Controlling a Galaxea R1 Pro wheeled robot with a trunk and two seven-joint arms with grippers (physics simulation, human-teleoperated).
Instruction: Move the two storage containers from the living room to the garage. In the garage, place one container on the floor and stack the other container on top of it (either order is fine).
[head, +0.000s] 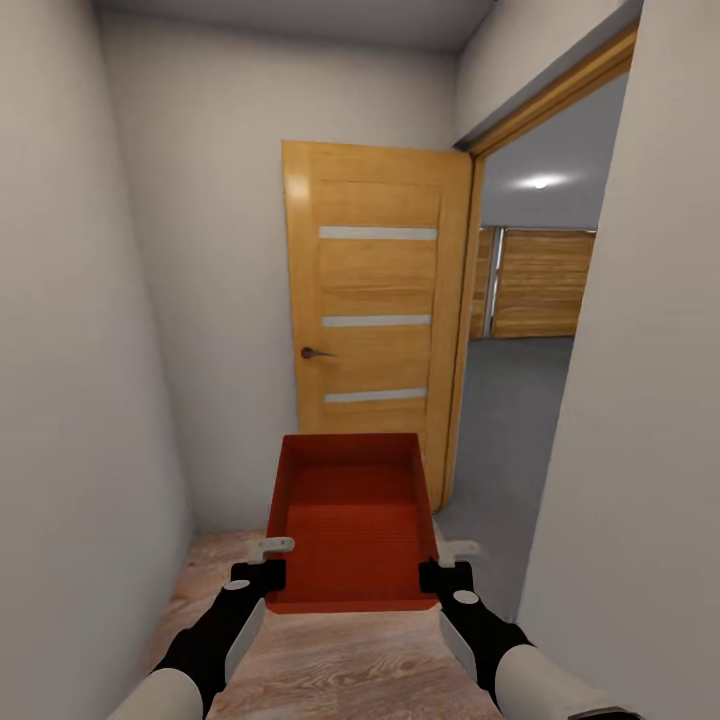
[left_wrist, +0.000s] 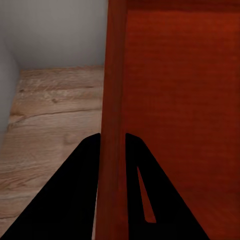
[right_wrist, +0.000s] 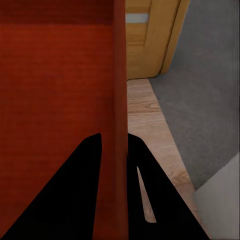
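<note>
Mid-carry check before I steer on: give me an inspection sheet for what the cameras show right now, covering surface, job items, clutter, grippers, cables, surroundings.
Surface: light wood plank floor underfoot; grey floor begins past the doorway on the right.
Job's things: one orange-red storage container, open top up, empty, carried in front of the robot, off the floor. No second container seen.
Clutter: nothing seen.
Grippers: left gripper clamps the container's left wall, right gripper its right wall; in each wrist view the fingers straddle the wall.
Cables: nothing seen.
Surroundings: narrow white-walled hallway; orange wooden door swung open ahead; open doorway to the right shows a room with wood-panelled far wall and a ceiling light.
</note>
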